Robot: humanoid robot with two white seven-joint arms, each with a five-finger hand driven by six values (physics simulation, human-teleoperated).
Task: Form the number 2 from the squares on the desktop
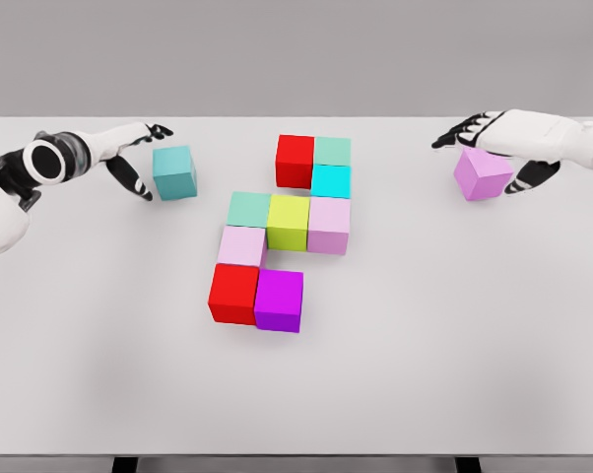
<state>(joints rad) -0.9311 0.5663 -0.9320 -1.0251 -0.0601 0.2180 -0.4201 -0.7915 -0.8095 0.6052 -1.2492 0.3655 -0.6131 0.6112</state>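
Smooth, matte, sharp-edged cubes sit on the pale grey table (395,374), most of them packed around a yellow-green cube (288,222): mint (248,208) and pale pink (328,225) flank it, a red (295,161), sage (332,151) and cyan (330,181) trio lies behind it, and pale pink (241,246), red (233,293) and magenta (279,300) cubes step forward to its left. Far left of that cube, the left hand (129,158) spreads black-tipped fingers beside a teal cube (174,172), apparently not gripping. Far right, the right hand (494,148) arches over a violet cube (482,173), fingers loosely straddling it; whether it grips I cannot tell.
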